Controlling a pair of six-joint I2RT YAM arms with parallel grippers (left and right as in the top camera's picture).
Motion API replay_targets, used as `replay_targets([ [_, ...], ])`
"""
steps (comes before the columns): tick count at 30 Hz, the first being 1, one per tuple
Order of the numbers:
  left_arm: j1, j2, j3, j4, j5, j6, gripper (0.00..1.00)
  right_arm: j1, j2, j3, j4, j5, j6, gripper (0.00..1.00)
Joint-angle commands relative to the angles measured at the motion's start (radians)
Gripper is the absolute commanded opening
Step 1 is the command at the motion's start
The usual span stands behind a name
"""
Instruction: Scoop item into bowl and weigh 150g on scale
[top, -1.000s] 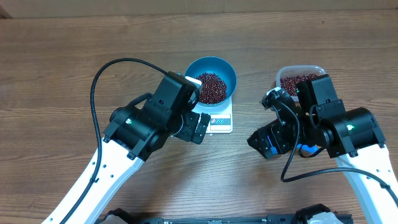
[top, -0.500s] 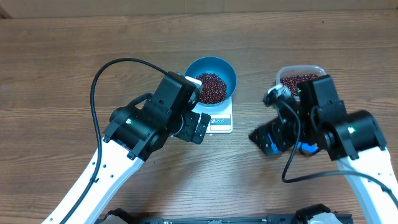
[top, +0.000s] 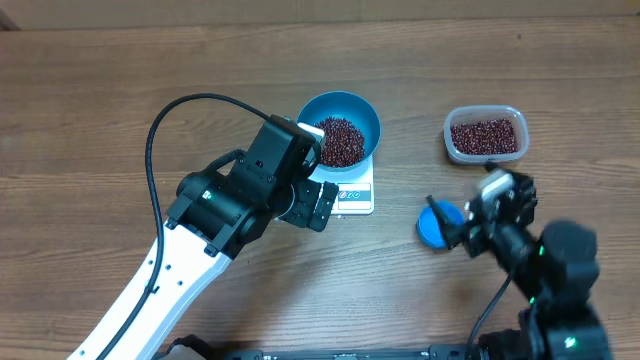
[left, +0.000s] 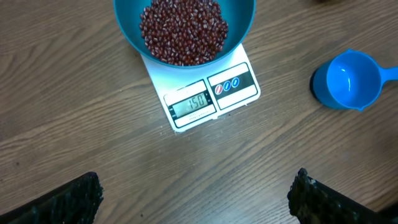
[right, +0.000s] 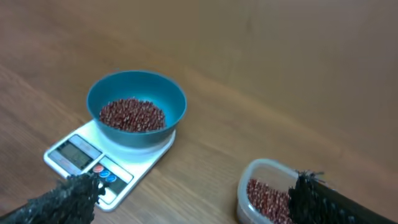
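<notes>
With the left fingers (left: 68, 199) and right fingers (right: 68, 193) both spread wide and empty, the beans (left: 183, 31) sit in the bowl (left: 244, 25) on the scale (left: 211, 93) showing 150, so a nudging arm could spill some or upset that reading.

1. Overhead view: soft, even light from above falls on the wooden table (top: 100, 100). It is bright enough, with no hard glare.
2. The left arm (top: 215, 205) casts only a faint, soft-edged shadow on the wood beside it.
3. The right arm (top: 545, 255) is smeared at its edges, while the rest of that view is sharp.
4. Left wrist view: crisp. The scale (left: 233, 84) display reads clearly, and the scoop (left: 348, 81) has a pale sheen inside.
5. The fingertips (left: 65, 202) in its bottom corners are dark and featureless.
6. Right wrist view: dimmer, warmer and soft all over. The bowl (right: 177, 109) and tub (right: 249, 177) lack fine detail.
</notes>
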Motion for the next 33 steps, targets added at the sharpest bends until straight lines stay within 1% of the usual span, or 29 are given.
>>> replay_targets([
  [1,0.006,-0.004,0.003,0.000,0.004,-0.010,1.00,-0.002,-0.138,-0.143,0.067,-0.068,-0.054,1.00],
  [5,0.006,-0.004,0.003,0.000,0.004,-0.010,1.00,-0.002,-0.261,-0.270,0.143,-0.074,-0.015,1.00],
  [8,0.006,-0.004,0.003,0.000,0.004,-0.010,1.00,-0.002,-0.332,-0.332,0.183,-0.017,0.082,1.00],
  [12,0.006,-0.004,0.003,0.000,0.004,-0.010,1.00,-0.002,-0.404,-0.374,0.201,0.056,0.187,1.00],
  [17,0.006,-0.004,0.003,0.000,0.004,-0.010,1.00,-0.002,-0.465,-0.406,0.203,0.115,0.222,1.00],
  [24,0.006,-0.004,0.003,0.000,0.004,-0.010,1.00,-0.002,-0.464,-0.463,0.249,0.136,0.301,1.00],
  [25,0.006,-0.004,0.003,0.000,0.004,-0.010,1.00,-0.002,-0.464,-0.488,0.283,0.139,0.311,1.00],
  [27,0.006,-0.004,0.003,0.000,0.004,-0.010,0.99,-0.002,-0.464,-0.505,0.321,0.151,0.311,1.00],
  [33,0.006,-0.004,0.003,0.000,0.004,-0.010,1.00,-0.002,-0.464,-0.505,0.321,0.162,0.310,1.00],
])
